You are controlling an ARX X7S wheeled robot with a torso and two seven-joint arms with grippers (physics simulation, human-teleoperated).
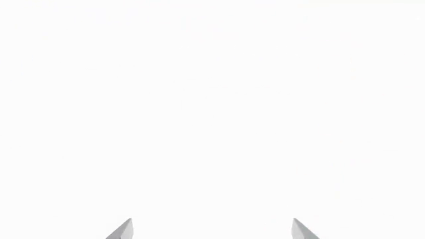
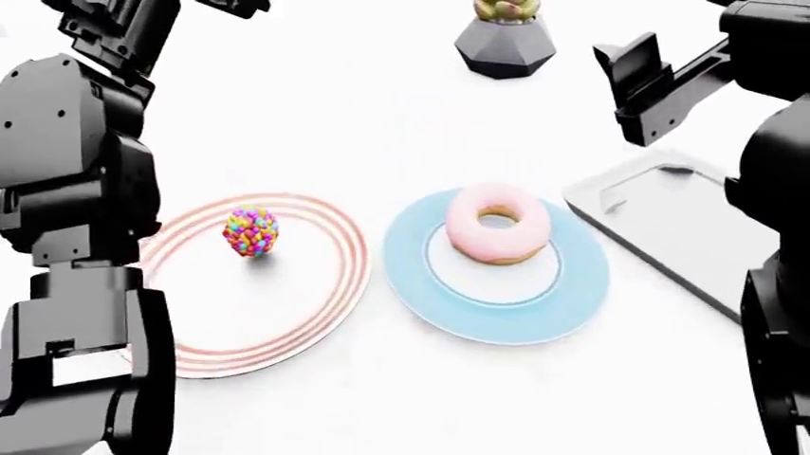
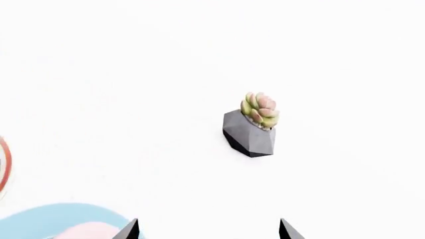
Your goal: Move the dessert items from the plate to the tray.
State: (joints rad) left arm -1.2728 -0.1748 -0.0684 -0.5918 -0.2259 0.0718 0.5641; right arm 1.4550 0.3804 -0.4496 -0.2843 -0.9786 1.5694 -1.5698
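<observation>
a pink-frosted ring donut [image 2: 498, 224] is seen lying flat on a blue-rimmed round plate [image 2: 496, 266] near the middle of the white table [image 2: 341, 104] in the head view. a candy-bead ball [image 2: 250, 231] is set on a second round plate with red concentric rings [image 2: 253, 282], just beside the blue one on the robot's left; the two plate rims are nearly touching. the light grey tray [image 2: 665, 223] is placed on the right of the blue plate, close to it, and is partly hidden by the right arm. nothing is seen on the bare part of the tray. a dark faceted pot holding a succulent [image 2: 506, 38] is stood beyond the plates, well apart from them.

the right gripper [image 2: 642, 83] is held raised over the far end of the tray; in the right wrist view its two dark fingertips [image 3: 128, 230] are shown well apart with nothing between them, so the jaws are taken as wide. the potted succulent [image 3: 254, 127] and slivers of the blue plate [image 3: 40, 216], the donut [image 3: 86, 231] and the red-ringed plate [image 3: 3, 164] are caught in that view.

the left gripper [image 1: 212, 230] is shown only in the left wrist view: two pale fingertips [image 1: 123, 230] set wide apart over blank white, with nothing held. its arm is seen at the left edge of the head view.
</observation>
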